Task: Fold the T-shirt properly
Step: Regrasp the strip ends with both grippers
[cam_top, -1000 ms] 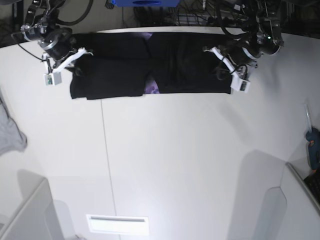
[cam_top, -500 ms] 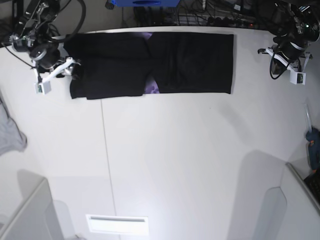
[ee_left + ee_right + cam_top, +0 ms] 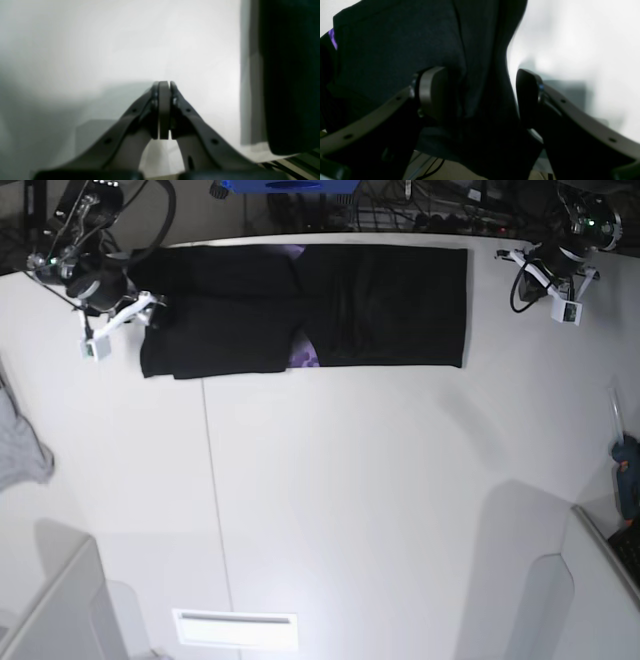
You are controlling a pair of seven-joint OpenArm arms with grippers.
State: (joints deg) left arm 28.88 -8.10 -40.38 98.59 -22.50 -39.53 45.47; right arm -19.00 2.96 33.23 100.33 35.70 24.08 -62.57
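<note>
My left arm has pulled back off the T-shirt [image 3: 300, 305], folded into a black band on the desk [image 3: 350, 500]. My left gripper [image 3: 553, 278] hovers beside it, fingers [image 3: 163, 110] pressed closed and empty. My right gripper [image 3: 118, 323] has fingers [image 3: 432, 92] spread wide, straddling the shirt's end.

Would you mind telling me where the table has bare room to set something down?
The widest free patch is the white table in front of the T-shirt, between the grey cloth at one side edge and the blue object at the other. It is crowded along the far edge, where the shirt lies between both claws.
</note>
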